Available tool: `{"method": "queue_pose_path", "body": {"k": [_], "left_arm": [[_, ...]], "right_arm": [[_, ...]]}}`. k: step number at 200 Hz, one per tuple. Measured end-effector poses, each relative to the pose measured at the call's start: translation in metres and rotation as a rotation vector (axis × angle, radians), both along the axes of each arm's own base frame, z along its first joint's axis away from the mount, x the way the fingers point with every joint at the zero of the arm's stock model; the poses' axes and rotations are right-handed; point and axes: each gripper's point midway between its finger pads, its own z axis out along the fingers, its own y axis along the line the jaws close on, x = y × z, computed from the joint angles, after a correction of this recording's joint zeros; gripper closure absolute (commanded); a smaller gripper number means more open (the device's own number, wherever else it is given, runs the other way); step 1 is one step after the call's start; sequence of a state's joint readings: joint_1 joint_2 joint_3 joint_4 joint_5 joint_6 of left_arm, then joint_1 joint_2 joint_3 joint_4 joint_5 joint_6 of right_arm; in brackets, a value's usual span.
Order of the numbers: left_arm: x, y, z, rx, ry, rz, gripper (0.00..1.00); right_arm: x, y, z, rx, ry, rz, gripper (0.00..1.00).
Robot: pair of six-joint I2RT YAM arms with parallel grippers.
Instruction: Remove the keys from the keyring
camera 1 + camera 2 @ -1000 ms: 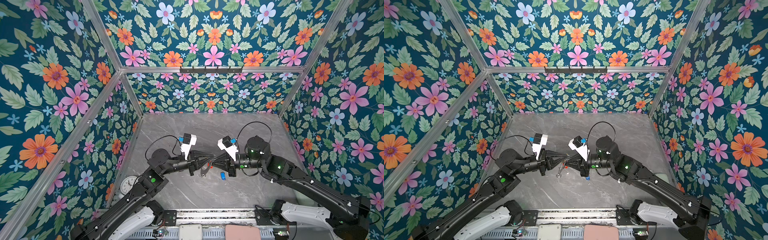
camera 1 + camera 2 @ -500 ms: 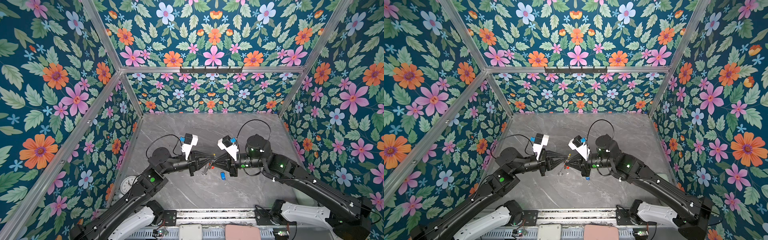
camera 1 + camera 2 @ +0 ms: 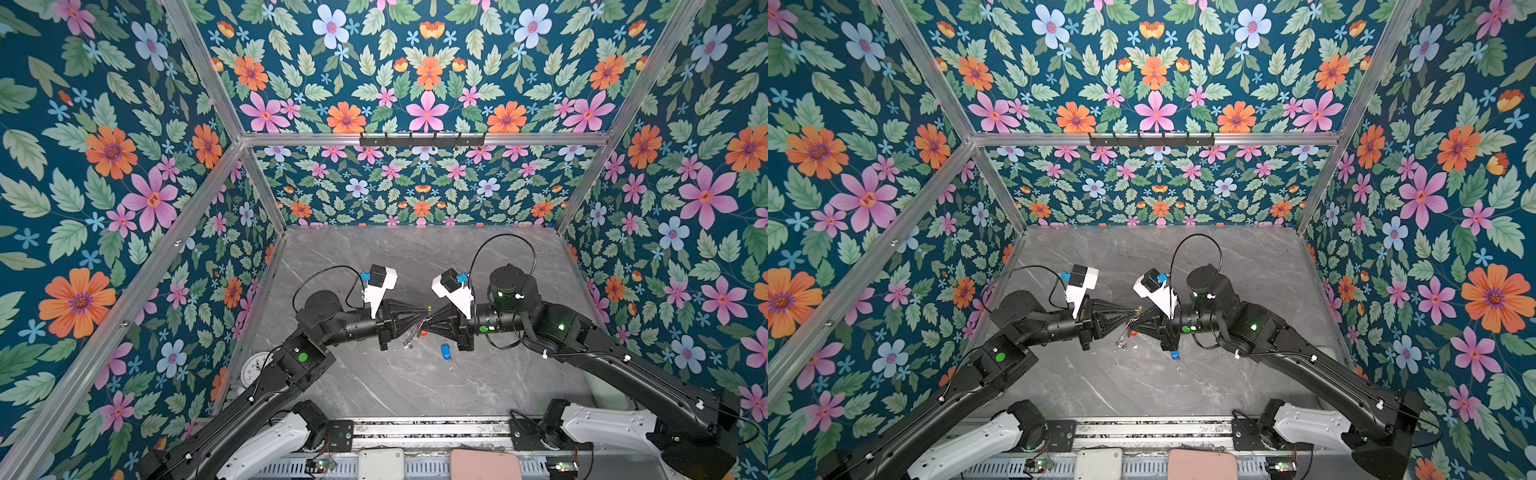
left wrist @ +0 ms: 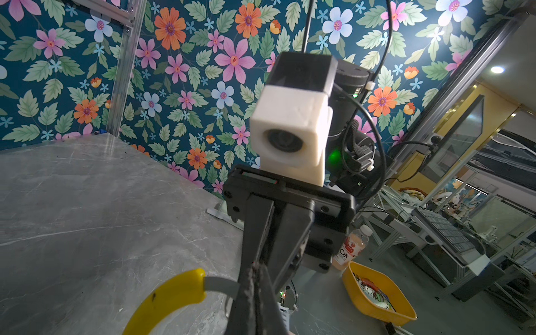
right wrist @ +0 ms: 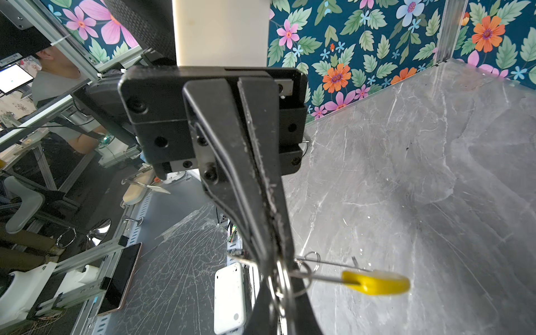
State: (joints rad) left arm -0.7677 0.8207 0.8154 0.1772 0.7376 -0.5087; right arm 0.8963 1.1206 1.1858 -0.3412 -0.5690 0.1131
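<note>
Hardly anything has shifted in the last second. The left gripper (image 3: 419, 319) stays pinched shut on the keyring (image 5: 374, 282), tip to tip with the right gripper (image 3: 434, 324), which is clamped on it too. The red-tagged key (image 3: 422, 332) dangles just under the keyring. The blue-tagged key (image 3: 445, 351) lies loose on the table (image 3: 374, 257), near the keyring on the right gripper's side. The second key looks like the job now, so one gripper must release and work it off.

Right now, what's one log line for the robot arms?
left gripper: shut on keyring | right gripper: shut on keyring | blue-tag key: on table | red-tag key: hanging under fingers
</note>
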Motion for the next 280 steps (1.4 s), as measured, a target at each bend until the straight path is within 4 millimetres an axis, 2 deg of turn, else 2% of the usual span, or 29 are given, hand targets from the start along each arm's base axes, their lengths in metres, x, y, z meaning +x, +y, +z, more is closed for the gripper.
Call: {"method": "queue_pose_path", "body": {"k": [112,146,222,280], "left_arm": [[0.0,0.004,0.003,0.012,-0.038,0.027,1.0],[0.002,0.005,-0.004,-0.027,-0.019,0.032,1.0],[0.006,0.009,0.001,-0.137,-0.007,0.062,1.0],[0.006,0.014,0.003,-0.131,-0.027,0.09,1.0]], "right_arm": [[0.002,0.002,0.003,-0.009,0.025,-0.004,1.0],[0.002,0.003,-0.002,-0.002,0.044,-0.012,1.0],[0.003,0.015,-0.003,0.07,0.053,0.019,1.0],[-0.004,0.002,0.0,0.091,0.023,0.002,1.0]]}}
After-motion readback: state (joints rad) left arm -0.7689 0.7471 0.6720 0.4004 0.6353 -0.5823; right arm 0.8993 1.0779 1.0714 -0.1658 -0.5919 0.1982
